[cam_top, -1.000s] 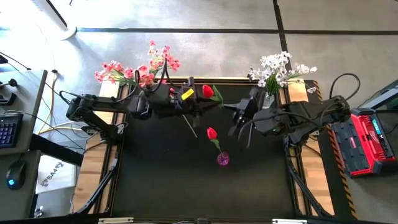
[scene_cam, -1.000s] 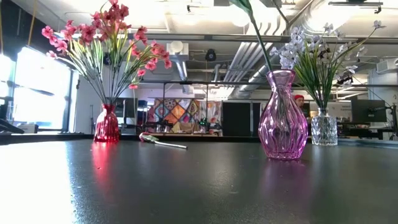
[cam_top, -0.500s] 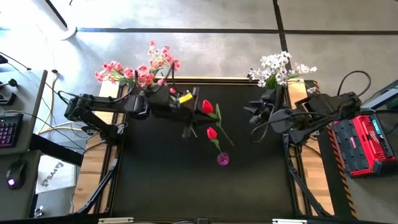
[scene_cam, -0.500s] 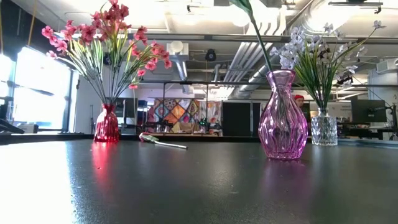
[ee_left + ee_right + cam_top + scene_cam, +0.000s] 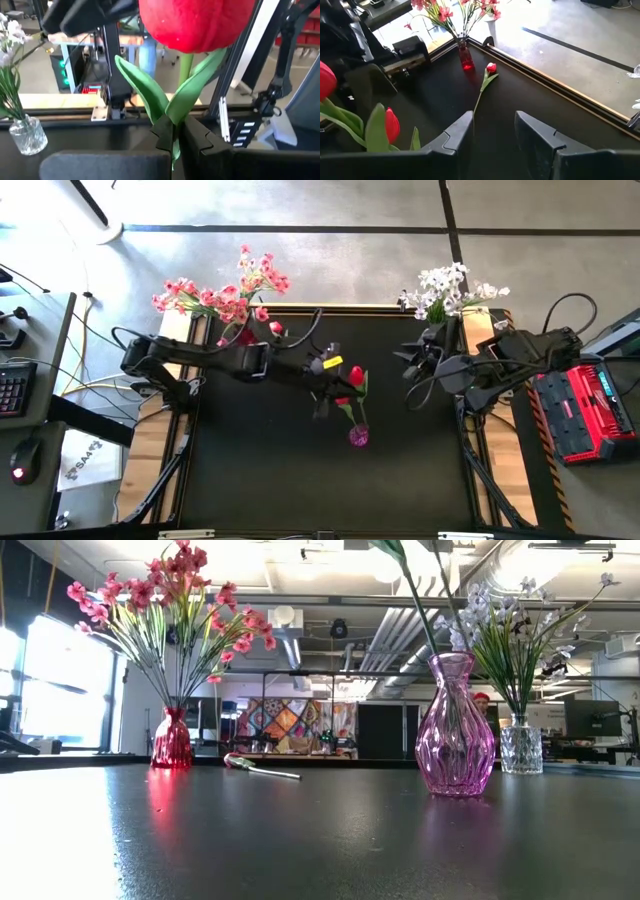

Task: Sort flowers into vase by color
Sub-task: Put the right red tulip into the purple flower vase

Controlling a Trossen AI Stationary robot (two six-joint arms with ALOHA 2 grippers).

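My left gripper (image 5: 337, 378) reaches from the table's left to just beside and above the pink vase (image 5: 358, 436), and is shut on a red tulip (image 5: 195, 22). One red tulip (image 5: 342, 394) stands in that vase. Another tulip (image 5: 491, 67) lies flat on the table near the red vase (image 5: 466, 59) of pink flowers (image 5: 225, 295). White flowers (image 5: 450, 288) stand in a clear vase (image 5: 521, 750) at the far right. My right gripper (image 5: 494, 127) hangs open by the table's right side, holding nothing. My left gripper pinches the tulip between its two fingers where the green leaves meet the stem (image 5: 172, 120), below the bloom. The fingers come about level from the table's left. The tulip is lifted clear of the table, its bloom standing up above the fingers.
The red vase stands at the far left corner, the clear vase at the far right corner and the pink vase (image 5: 455, 730) mid-table. Bare black tabletop (image 5: 260, 470) lies toward the near edge. A red case (image 5: 598, 405) sits beyond the table's right side.
My left gripper has carried the tulip toward the table's right and near edge, sinking toward the pink vase. My right gripper has drawn back toward the table's right edge, away from the tulip.
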